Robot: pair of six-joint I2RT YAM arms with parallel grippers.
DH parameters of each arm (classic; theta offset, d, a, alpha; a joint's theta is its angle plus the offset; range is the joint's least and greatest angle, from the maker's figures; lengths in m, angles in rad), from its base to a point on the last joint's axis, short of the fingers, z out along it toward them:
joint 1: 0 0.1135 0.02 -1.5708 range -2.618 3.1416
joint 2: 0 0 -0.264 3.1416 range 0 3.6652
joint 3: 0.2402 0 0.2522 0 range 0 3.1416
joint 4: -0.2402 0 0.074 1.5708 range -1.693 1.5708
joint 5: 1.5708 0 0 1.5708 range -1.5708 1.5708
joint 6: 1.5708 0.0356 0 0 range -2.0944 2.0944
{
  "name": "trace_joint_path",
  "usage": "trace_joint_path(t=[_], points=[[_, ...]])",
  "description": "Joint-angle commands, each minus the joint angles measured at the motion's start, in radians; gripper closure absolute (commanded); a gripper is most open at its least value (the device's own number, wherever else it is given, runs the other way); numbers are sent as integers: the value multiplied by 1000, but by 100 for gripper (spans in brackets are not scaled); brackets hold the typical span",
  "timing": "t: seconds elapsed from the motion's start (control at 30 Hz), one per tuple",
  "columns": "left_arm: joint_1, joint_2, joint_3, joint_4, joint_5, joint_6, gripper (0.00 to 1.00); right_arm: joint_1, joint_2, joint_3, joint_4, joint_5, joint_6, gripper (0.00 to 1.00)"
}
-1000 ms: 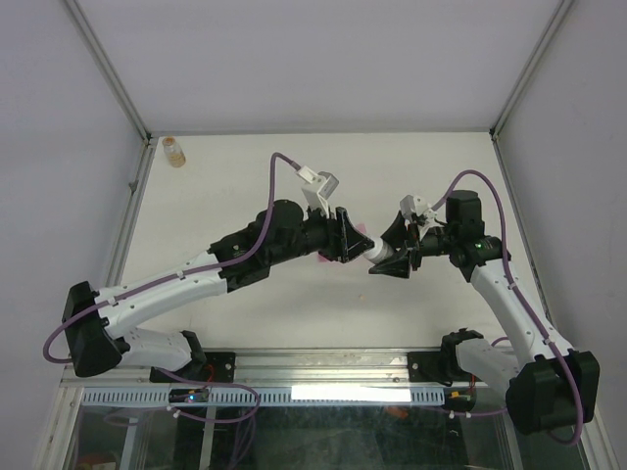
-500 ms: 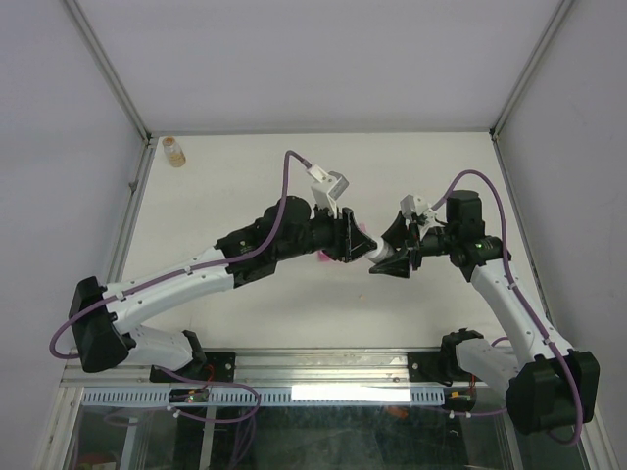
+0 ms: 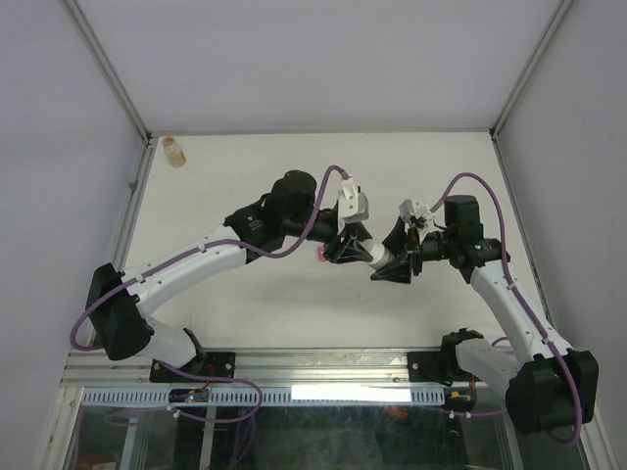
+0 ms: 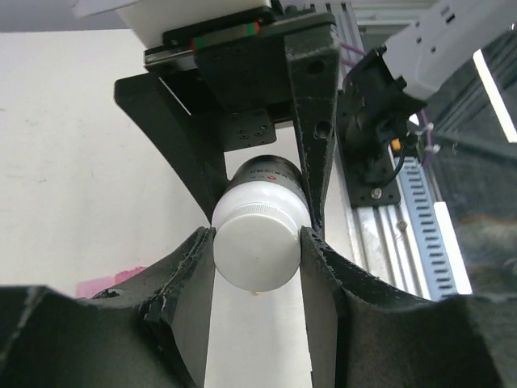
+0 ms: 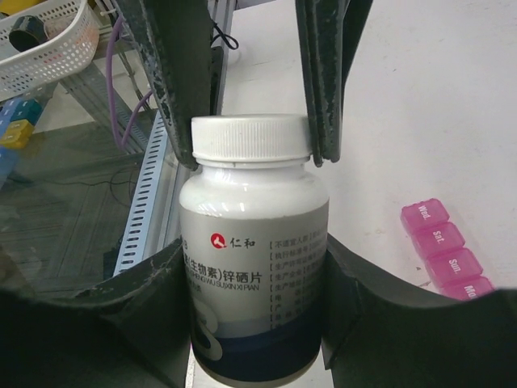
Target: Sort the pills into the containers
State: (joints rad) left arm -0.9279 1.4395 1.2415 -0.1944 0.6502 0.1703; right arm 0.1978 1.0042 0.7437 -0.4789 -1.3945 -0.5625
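- pink organiser [image 3: 321, 255]: the top view shows just a sliver mid-bench, the rest sits under the left gripper [image 3: 355, 251]. In the right wrist view the last compartment slips behind a finger of the right gripper [image 5: 254, 259], and the lid lettering's clear enough to read.
- pills: can't spot any anywhere, too tiny or behind those cloudy lids.
- white bottle [image 5: 255, 202]: base is buried between the right gripper's fingers and chopped by the picture's bottom edge. The left wrist view gets the cap, the white shoulder and a bit of the label.
- amber bottle [image 3: 173, 151], far left corner: too small to tell contents.
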Motion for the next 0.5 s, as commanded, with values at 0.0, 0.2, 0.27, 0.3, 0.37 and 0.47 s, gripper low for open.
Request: trace_joint_path(t=[0.0,0.2,0.27,0.3,0.37,0.47], points=[[-38,60,67,-179,200,329,77,-3,-19,41,99,-5,15,100],[-27,-82,-64,218,-73,102,9,-3,-17,40,97,-4,15,100],[-26,-182,-181,408,-160,-7,1,-3,-16,40,98,-3,15,100],[-25,-223,-234,492,-205,-58,1,-3,-16,40,98,-3,15,100],[-21,-292,-323,604,-253,-132,1,-3,-15,40,98,-3,15,100],[-19,-367,-379,642,-333,-292,1,-3,-12,40,98,-3,15,100]])
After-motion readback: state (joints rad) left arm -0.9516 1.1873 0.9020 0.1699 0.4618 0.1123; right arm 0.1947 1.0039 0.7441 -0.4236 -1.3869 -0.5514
